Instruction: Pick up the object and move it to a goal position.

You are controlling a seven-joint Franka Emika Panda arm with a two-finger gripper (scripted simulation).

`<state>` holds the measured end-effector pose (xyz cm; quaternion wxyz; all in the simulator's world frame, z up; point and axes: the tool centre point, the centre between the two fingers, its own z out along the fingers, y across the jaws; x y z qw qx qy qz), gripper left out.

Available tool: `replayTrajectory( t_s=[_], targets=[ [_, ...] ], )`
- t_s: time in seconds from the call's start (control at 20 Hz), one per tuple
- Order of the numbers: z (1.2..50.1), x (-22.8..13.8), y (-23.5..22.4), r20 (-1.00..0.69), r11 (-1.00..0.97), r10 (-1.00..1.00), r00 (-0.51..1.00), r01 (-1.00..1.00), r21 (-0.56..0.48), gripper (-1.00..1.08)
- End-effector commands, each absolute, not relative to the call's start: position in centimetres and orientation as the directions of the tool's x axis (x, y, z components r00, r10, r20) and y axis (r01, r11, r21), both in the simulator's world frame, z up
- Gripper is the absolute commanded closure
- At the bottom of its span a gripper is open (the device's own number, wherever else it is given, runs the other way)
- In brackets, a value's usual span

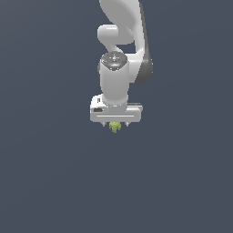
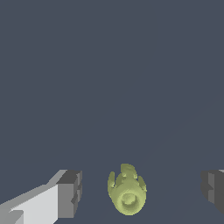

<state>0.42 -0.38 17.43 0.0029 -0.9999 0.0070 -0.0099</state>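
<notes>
The object [image 1: 115, 126] is a small olive-green lumpy blob on the dark grey floor, showing just under the white gripper [image 1: 116, 124] in the exterior view. In the wrist view the object [image 2: 127, 190] lies between the two fingers, with a clear gap on each side. One finger [image 2: 69, 193] and the other finger [image 2: 213, 189] stand wide apart. The gripper [image 2: 141, 191] is open and does not touch the object. The arm hides only the top edge of the object in the exterior view.
The white Panda arm [image 1: 120, 54] rises above the gripper toward the top of the exterior view. A flat dark grey floor [image 1: 45, 173] surrounds the object on all sides.
</notes>
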Motion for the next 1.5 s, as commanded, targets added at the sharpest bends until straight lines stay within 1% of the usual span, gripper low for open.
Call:
replayTrajectory(
  t_s=[0.0, 0.45, 0.8, 1.15, 1.45],
  targets=[
    [17.4, 0.4, -0.4, 0.02, -1.0, -0.014, 1.0, -0.014, -0.006, -0.92],
    [17.5, 0.1, 0.1, 0.015, -0.999, -0.036, 0.999, -0.035, -0.039, -0.92],
    [17.3, -0.1, 0.0, 0.015, -0.999, -0.022, 1.0, -0.022, -0.037, -0.92],
    [16.2, -1.0, -0.2, 0.015, -0.998, 0.054, 0.998, 0.054, -0.029, -0.92],
    [14.5, -2.5, -0.5, 0.014, -0.985, 0.173, 0.985, 0.173, -0.018, -0.92]
  ],
)
